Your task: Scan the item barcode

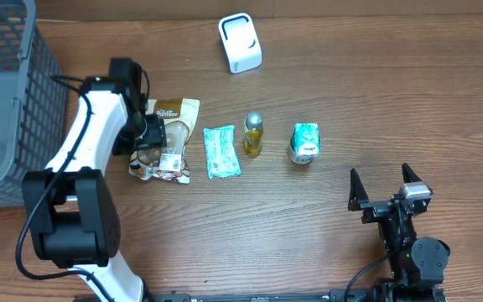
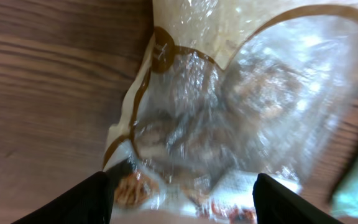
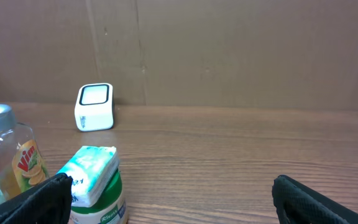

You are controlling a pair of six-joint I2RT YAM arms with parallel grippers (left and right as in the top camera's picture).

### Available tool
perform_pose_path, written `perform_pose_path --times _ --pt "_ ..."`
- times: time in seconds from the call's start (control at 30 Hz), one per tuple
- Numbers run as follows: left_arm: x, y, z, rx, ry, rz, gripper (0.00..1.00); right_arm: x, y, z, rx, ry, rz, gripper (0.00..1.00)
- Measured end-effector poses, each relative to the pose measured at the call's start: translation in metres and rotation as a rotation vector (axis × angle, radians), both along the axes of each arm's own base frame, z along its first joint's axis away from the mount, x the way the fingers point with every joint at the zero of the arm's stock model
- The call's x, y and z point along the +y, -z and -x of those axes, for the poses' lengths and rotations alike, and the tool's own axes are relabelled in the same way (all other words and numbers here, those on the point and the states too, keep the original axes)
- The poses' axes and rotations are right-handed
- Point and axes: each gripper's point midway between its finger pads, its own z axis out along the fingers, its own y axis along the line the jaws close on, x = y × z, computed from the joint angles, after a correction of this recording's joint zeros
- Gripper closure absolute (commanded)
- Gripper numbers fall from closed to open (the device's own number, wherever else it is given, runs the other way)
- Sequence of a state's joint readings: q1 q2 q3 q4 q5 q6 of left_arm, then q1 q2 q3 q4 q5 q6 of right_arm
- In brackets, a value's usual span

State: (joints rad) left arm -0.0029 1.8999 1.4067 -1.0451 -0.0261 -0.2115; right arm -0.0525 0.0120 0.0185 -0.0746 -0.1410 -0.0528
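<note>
A clear snack bag (image 1: 168,141) with brown trim lies flat on the wooden table. It fills the left wrist view (image 2: 229,106), blurred and very close. My left gripper (image 1: 152,134) hangs right over it, open, its black fingers (image 2: 82,200) spread to either side of the bag's lower end (image 2: 179,199). A white scanner box (image 1: 240,42) stands at the back centre, also small in the right wrist view (image 3: 95,107). My right gripper (image 1: 384,186) rests open near the front right with nothing between its fingers (image 3: 173,202). No barcode is legible.
A teal tissue pack (image 1: 221,151), a small yellow bottle (image 1: 253,134) and a green-lidded jar (image 1: 304,144) with a teal pack on top line up right of the bag. A grey mesh basket (image 1: 7,92) stands at the far left edge.
</note>
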Motion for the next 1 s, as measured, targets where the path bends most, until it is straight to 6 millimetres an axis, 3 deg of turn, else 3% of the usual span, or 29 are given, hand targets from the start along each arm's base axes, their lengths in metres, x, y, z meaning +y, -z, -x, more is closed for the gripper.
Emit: perform_pose_path --times 0.17,0.5,0.83,1.0 --pt "-0.008 0.028 0.007 -0.01 -0.002 0.045 0.29 0.0 0.0 0.0 0.0 0.0 0.0 0.0" --pt "-0.021 0.031 0.001 -0.063 -0.071 0.134 0.36 0.0 0.0 0.0 0.0 0.0 0.0 0.0" --pt "-0.028 0.032 -0.008 -0.091 -0.23 0.193 0.3 0.0 0.0 0.0 0.0 0.0 0.0 0.0" --pt "-0.034 0.03 -0.012 -0.102 -0.257 0.227 0.15 0.0 0.0 0.0 0.0 0.0 -0.001 0.0"
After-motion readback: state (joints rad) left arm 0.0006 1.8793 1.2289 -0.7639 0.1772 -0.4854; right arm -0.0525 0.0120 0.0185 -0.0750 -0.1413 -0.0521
